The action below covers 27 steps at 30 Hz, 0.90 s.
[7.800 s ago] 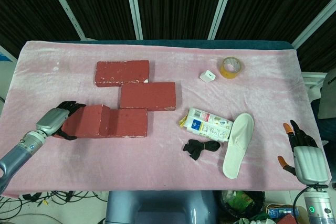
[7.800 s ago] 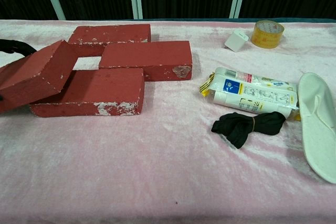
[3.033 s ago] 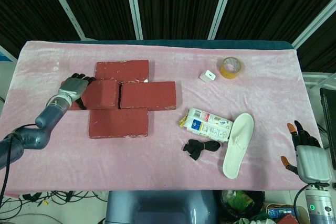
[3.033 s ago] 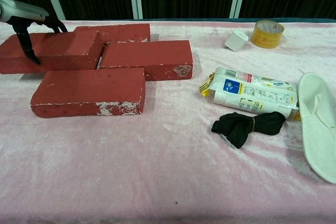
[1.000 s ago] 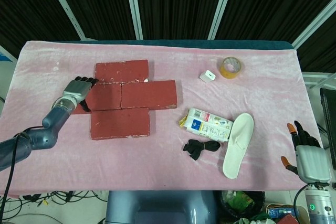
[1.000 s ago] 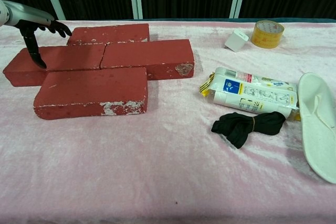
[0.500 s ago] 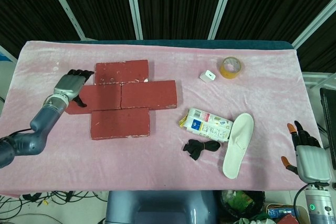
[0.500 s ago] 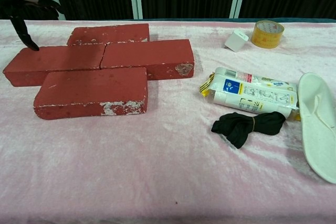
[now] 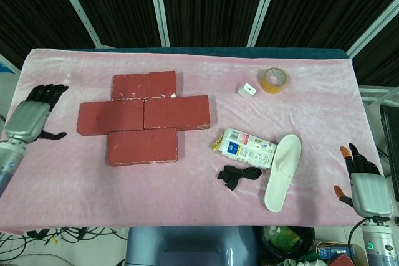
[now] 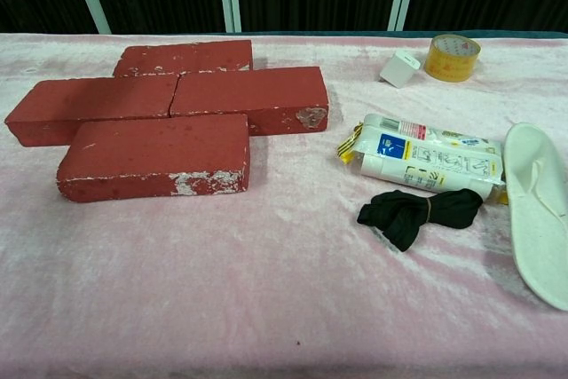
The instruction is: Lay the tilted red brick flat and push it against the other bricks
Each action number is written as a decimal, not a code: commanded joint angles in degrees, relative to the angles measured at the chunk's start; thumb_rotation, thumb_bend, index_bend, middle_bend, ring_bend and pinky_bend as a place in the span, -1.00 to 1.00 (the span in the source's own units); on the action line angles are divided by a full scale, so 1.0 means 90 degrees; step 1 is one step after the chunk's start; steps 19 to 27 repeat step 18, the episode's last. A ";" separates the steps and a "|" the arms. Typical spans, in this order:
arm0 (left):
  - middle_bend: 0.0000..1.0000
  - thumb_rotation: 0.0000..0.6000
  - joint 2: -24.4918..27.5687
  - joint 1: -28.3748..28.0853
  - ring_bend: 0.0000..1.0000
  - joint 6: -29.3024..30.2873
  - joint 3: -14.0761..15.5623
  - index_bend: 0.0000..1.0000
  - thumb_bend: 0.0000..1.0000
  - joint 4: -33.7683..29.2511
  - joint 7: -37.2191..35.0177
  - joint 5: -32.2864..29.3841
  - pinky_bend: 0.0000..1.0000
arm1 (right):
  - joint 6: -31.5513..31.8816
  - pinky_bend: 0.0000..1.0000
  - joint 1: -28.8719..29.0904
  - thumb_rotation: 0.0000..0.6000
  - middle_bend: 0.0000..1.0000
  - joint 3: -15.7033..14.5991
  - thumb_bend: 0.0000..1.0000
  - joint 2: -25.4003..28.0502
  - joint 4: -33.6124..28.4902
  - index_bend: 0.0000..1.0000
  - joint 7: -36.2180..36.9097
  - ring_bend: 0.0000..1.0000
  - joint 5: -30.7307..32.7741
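Head view: red brick [image 9: 110,117] lies flat on the pink worktop [image 9: 187,185], placement judged complete.
Its right end abuts the middle brick [image 9: 176,112]; its long sides touch the rear brick [image 9: 144,85] and the front brick [image 9: 142,146], with no gap visible in the chest view. Left hand [image 9: 29,121] is well clear of the bricks at the worktop's left edge, fingers spread and holding nothing. Right hand [image 9: 363,185] sits off the worktop's right corner, fingers apart, empty. No remaining step is apparent.
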 commanded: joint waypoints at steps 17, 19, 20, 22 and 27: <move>-0.94 1.00 -0.0658 0.2455 -1.00 0.2324 0.0419 -0.97 -1.00 0.0753 -0.0752 0.1609 -1.00 | 0.0075 -0.52 -0.0009 1.00 -0.98 0.0002 -0.70 -0.0015 0.0016 -0.82 0.0024 -0.70 -0.0080; -0.94 1.00 -0.0667 0.2465 -1.00 0.2309 0.0400 -0.97 -1.00 0.0753 -0.0747 0.1626 -1.00 | 0.0077 -0.52 -0.0012 1.00 -0.98 0.0004 -0.70 -0.0014 0.0017 -0.82 0.0029 -0.70 -0.0073; -0.94 1.00 -0.0667 0.2465 -1.00 0.2309 0.0400 -0.97 -1.00 0.0753 -0.0747 0.1626 -1.00 | 0.0077 -0.52 -0.0012 1.00 -0.98 0.0004 -0.70 -0.0014 0.0017 -0.82 0.0029 -0.70 -0.0073; -0.94 1.00 -0.0667 0.2465 -1.00 0.2309 0.0400 -0.97 -1.00 0.0753 -0.0747 0.1626 -1.00 | 0.0077 -0.52 -0.0012 1.00 -0.98 0.0004 -0.70 -0.0014 0.0017 -0.82 0.0029 -0.70 -0.0073; -0.94 1.00 -0.0667 0.2465 -1.00 0.2309 0.0400 -0.97 -1.00 0.0753 -0.0747 0.1626 -1.00 | 0.0077 -0.52 -0.0012 1.00 -0.98 0.0004 -0.70 -0.0014 0.0017 -0.82 0.0029 -0.70 -0.0073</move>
